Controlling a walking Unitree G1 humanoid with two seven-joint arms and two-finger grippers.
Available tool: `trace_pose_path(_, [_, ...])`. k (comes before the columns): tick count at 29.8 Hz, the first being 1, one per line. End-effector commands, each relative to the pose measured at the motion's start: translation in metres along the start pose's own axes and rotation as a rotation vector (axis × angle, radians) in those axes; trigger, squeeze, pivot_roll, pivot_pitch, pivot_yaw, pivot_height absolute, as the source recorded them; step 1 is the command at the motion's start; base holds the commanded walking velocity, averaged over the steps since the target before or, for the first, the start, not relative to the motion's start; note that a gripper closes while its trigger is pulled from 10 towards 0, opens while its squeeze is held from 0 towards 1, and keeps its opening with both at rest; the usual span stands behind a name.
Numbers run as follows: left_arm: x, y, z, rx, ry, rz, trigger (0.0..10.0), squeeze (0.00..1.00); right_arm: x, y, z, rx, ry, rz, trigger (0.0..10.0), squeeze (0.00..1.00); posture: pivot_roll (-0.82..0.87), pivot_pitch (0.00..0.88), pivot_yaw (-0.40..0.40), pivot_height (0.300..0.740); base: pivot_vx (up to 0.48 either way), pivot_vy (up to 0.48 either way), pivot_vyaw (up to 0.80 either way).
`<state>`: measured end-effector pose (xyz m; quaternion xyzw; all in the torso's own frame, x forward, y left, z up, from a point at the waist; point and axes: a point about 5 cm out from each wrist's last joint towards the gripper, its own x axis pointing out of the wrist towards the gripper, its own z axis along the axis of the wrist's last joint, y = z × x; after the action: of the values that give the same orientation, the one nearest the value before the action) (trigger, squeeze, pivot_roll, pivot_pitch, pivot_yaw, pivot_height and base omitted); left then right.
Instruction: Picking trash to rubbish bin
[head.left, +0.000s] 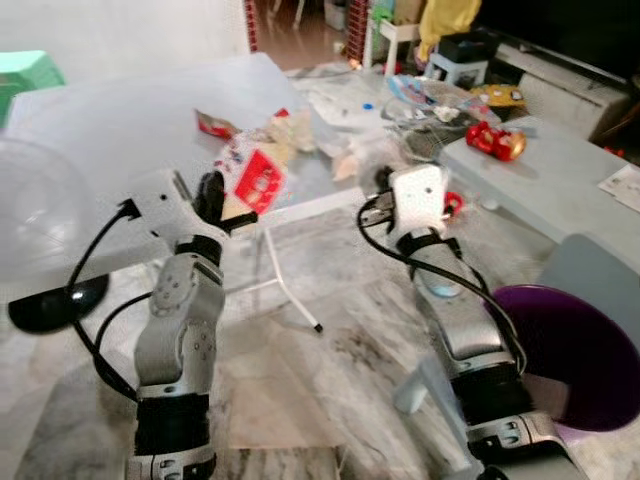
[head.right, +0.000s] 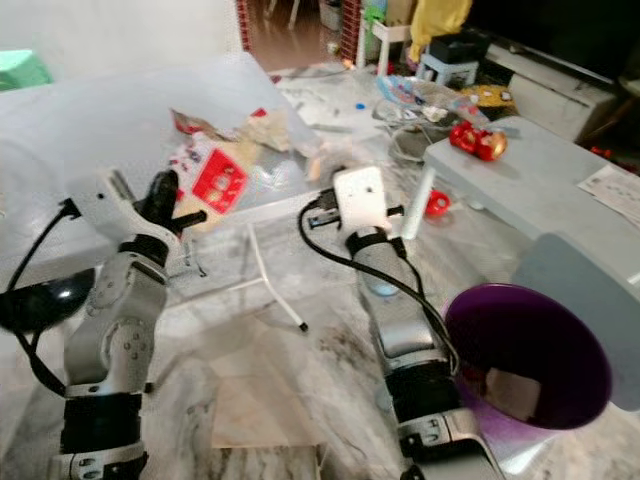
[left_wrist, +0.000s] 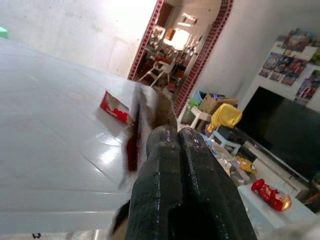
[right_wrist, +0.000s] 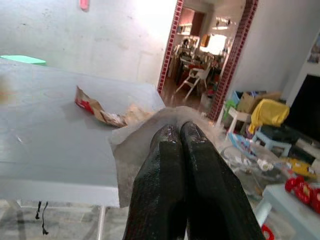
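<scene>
Left gripper (head.left: 222, 203) is raised at the near edge of the white table (head.left: 120, 130), fingers pressed together on a red-and-white wrapper (head.left: 258, 180) that stands up from the fingertips; in the left wrist view the wrapper (left_wrist: 134, 130) shows edge-on, pinched between the closed black fingers (left_wrist: 165, 170). Right gripper (right_wrist: 181, 131) is held up just off the table's corner, fingers closed on a thin crumpled clear sheet (right_wrist: 145, 145) that drapes around and below them; in the head views the right fingertips are hidden behind the white wrist block (head.left: 418, 200), so the grip is read from the wrist view. More trash lies on the table beyond the grippers: a torn red packet (head.left: 213, 124) well back on the top, and a pale crumpled wrapper (head.left: 290, 128) near the far corner. The purple bin (head.left: 575, 355) stands on the marble floor (head.left: 330, 340) beside the right forearm, well apart from both grippers, mouth open toward the camera. A white folding table leg (head.left: 290, 285) slants down between the two arms. A black round object (head.left: 55, 300) sits on the floor by the left arm. Across the gap stands a second low pale table (head.left: 540, 170) carrying a red-and-gold toy (head.left: 497, 140); loose clutter (head.left: 420, 105) covers the floor behind.
</scene>
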<state>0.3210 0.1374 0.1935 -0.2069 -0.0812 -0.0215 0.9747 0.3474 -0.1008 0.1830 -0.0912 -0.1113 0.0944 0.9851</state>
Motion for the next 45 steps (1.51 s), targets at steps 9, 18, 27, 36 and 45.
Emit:
trace_pose_path(9, [0.001, 0.002, 0.006, 0.019, -0.010, -0.001, 0.0, 0.00, 0.002, 0.006, 0.006, 0.013, -0.022, 0.011, 0.0, 0.00, 0.03, 0.042, 0.023, 0.740, 0.000, 0.480, 0.00])
trace_pose_path(18, [0.001, 0.000, 0.005, 0.021, -0.008, -0.009, 0.0, 0.00, 0.002, 0.003, 0.005, 0.007, -0.020, -0.001, 0.0, 0.00, 0.03, 0.041, 0.025, 0.740, 0.000, 0.272, 0.00])
trace_pose_path(27, [0.001, -0.003, 0.005, 0.029, -0.018, -0.035, 0.0, 0.00, 0.002, -0.005, 0.001, -0.014, 0.014, -0.048, 0.0, 0.00, 0.03, 0.043, 0.022, 0.740, 0.000, 0.000, -0.33])
trace_pose_path(36, [0.002, -0.006, 0.002, 0.025, -0.011, -0.057, 0.0, 0.00, 0.003, -0.005, 0.001, -0.019, 0.018, -0.051, 0.0, 0.00, 0.02, 0.039, 0.021, 0.740, 0.000, 0.000, -0.80])
trace_pose_path(45, [0.003, -0.008, 0.001, 0.029, -0.009, -0.072, 0.0, 0.00, 0.003, -0.007, 0.000, -0.025, 0.024, -0.064, 0.0, 0.00, 0.02, 0.035, 0.028, 0.740, 0.000, 0.000, -0.80])
